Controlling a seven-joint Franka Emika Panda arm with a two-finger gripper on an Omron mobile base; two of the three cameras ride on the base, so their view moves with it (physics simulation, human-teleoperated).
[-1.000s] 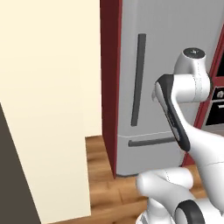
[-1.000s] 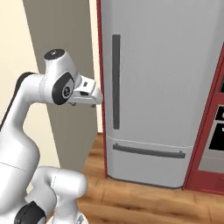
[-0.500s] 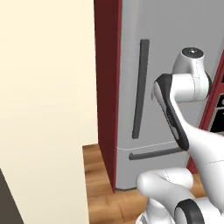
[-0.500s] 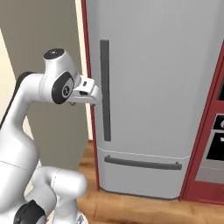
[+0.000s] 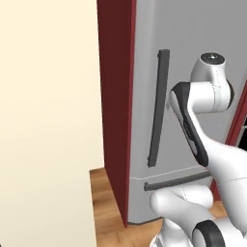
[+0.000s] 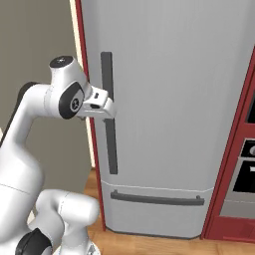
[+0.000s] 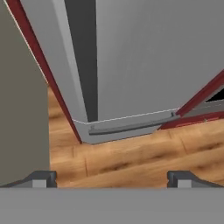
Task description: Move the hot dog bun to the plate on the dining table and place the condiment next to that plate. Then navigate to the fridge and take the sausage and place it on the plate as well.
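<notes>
Step in hand — the approach to the fridge (image 6: 164, 99), judged to be the second half of the task. The fridge stands shut: upper door closed, lower drawer (image 6: 157, 209) closed, so the sausage is presumably inside and cannot be seen.

The claw (image 7: 111, 177) is released, jaws spread wide and holding nothing. In the right base view the claw (image 6: 102, 104) sits just in front of the tall dark door handle (image 6: 109, 114), apparently not gripping it; contact cannot be confirmed. The hand view looks down along the door to the drawer handle (image 7: 127, 127) and the wooden floor (image 7: 131, 162).

Next move, in my judgement — bring the spread jaws around the vertical handle, clench, then pull the door open without scraping the red side panel (image 5: 113, 111) beside it
</notes>
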